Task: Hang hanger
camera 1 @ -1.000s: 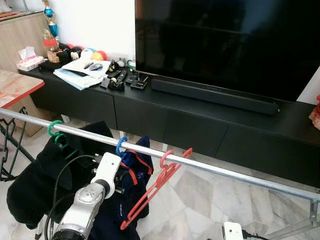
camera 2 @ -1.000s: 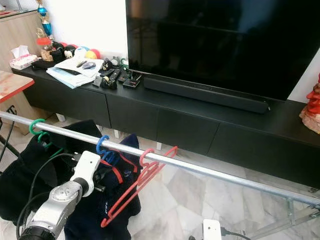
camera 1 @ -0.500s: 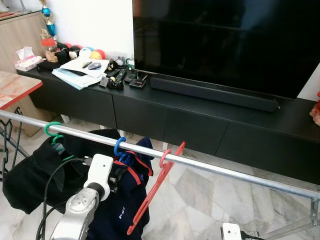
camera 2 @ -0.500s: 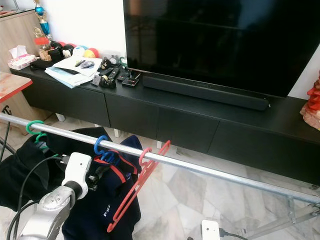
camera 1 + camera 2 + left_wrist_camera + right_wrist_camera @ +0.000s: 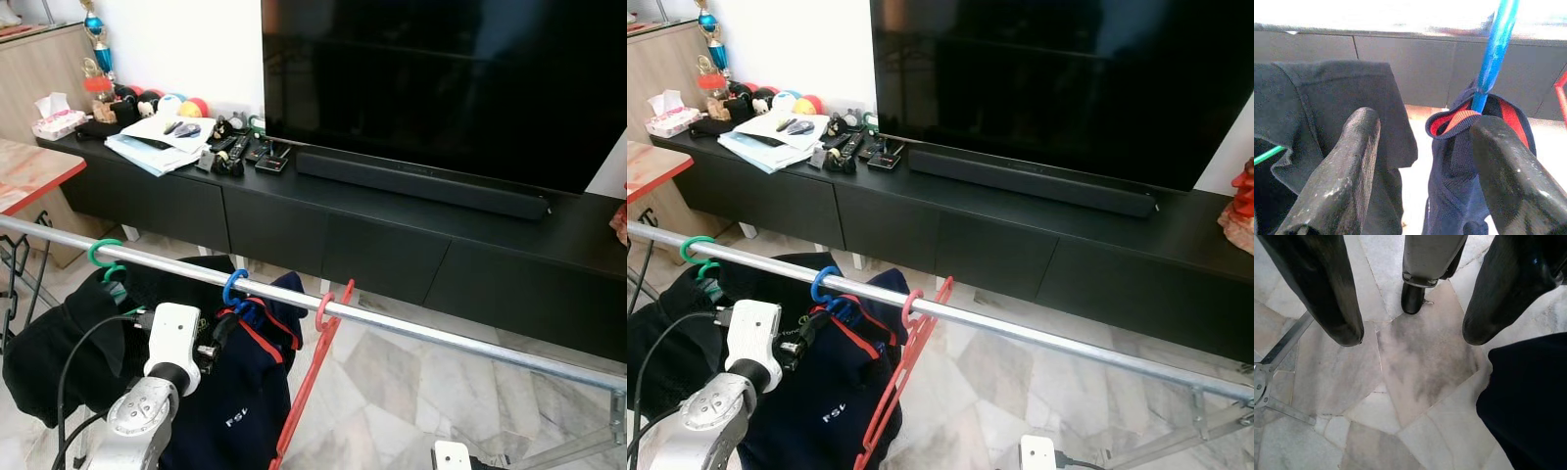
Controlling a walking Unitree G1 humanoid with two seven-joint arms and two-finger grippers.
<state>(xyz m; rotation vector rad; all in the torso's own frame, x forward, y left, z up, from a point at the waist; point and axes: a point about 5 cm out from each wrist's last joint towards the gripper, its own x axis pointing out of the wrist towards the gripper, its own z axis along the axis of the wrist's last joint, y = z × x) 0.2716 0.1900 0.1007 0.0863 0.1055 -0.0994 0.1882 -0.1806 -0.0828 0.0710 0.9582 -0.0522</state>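
The left claw point(image 5: 1420, 161) has its two black fingers point(image 5: 1337, 176) spread wide apart and holds nothing. It sits just below the rail, between the black garment point(image 5: 59, 343) and the navy garment point(image 5: 235, 392). In the left wrist view, one finger lies in front of the black garment and the other in front of the navy collar; whether either touches the cloth cannot be told.

The metal rail point(image 5: 441, 338) runs across the scene from upper left to lower right. From left to right it carries:

- a green hanger point(image 5: 103, 257) bearing the black garment;
- a blue hanger point(image 5: 233, 287) bearing the navy garment with red collar trim;
- a red hanger point(image 5: 315, 367), bare, hooked over the rail just beside the blue hanger and hanging steeply downward, seen nearly edge-on.

The red hanger hangs free of both claws.

The right claw point(image 5: 1410, 335) points down at the marble floor point(image 5: 1415, 367), fingers apart, holding nothing. A rail stand foot point(image 5: 1273, 382) lies on the floor near it.

Behind the rail stands a long black TV cabinet point(image 5: 392, 245) with a television point(image 5: 441, 88), a soundbar point(image 5: 421, 186), papers point(image 5: 162, 137) and remote controls point(image 5: 235, 152).
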